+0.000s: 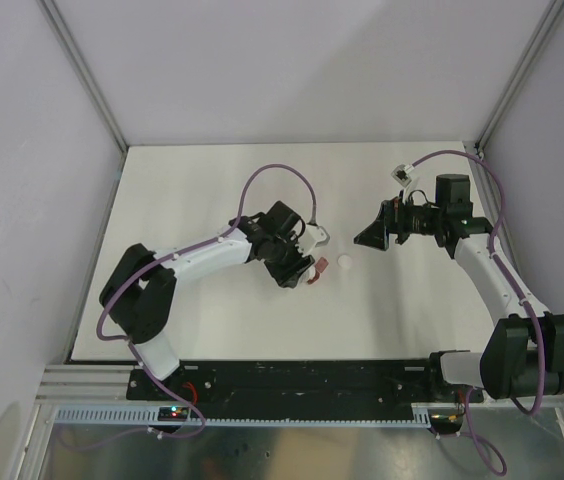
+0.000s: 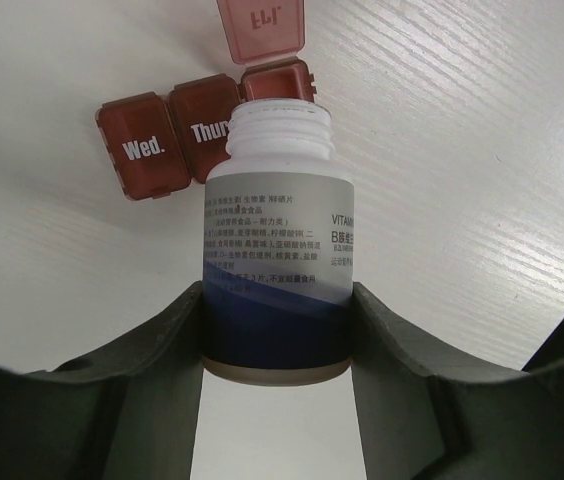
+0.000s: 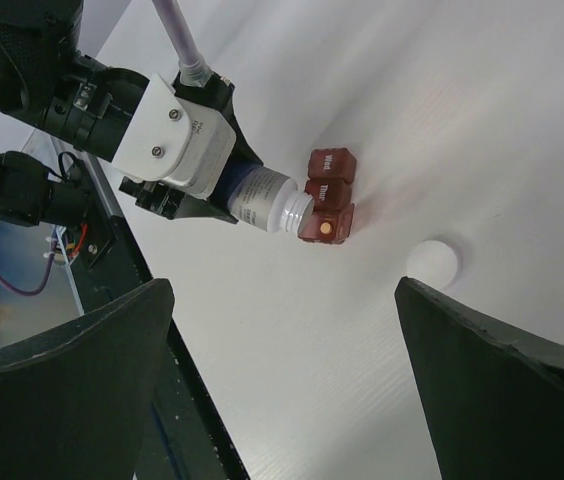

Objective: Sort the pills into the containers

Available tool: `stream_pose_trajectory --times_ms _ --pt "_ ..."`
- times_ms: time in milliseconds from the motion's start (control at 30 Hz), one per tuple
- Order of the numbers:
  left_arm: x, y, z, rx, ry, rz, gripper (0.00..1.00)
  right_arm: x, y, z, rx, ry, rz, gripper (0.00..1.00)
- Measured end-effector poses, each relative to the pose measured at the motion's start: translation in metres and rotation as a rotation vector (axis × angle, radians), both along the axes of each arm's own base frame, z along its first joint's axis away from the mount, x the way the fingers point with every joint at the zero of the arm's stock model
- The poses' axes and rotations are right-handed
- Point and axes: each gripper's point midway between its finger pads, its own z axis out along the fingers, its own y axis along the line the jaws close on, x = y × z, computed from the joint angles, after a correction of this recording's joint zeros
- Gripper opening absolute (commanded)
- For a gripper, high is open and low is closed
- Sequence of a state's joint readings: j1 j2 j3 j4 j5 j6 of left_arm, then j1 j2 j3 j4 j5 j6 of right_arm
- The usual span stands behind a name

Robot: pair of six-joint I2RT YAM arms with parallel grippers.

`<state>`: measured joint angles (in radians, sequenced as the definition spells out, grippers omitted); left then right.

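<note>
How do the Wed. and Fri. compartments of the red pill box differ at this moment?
The Fri. compartment has its lid flipped up and open; the Wed. compartment is shut. The mouth of the uncapped bottle sits right at the Fri. compartment, while the Wed. compartment lies clear to one side. Both are dark red, white-lettered squares of one strip.

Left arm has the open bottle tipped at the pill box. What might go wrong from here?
1. The bottle mouth looks about as wide as the single open Fri compartment, so its contents may pour out together and scatter over the table.
2. Nothing steadies the pill box. The right gripper hangs open, apart from it, so a nudge from the bottle in the left gripper might shove it.
</note>
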<state>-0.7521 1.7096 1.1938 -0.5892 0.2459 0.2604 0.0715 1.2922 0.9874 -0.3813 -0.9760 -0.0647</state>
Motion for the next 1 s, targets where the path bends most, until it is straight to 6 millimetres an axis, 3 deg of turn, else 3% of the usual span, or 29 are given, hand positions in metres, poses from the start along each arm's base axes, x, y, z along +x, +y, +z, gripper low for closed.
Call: stream_pose_trajectory --times_ms 1000 --pt "-0.0011 -0.0036 0.0092 0.039 0.005 -0.036 0.0 0.0008 -0.0007 -0.0028 0.0 0.012 -0.003 1.0"
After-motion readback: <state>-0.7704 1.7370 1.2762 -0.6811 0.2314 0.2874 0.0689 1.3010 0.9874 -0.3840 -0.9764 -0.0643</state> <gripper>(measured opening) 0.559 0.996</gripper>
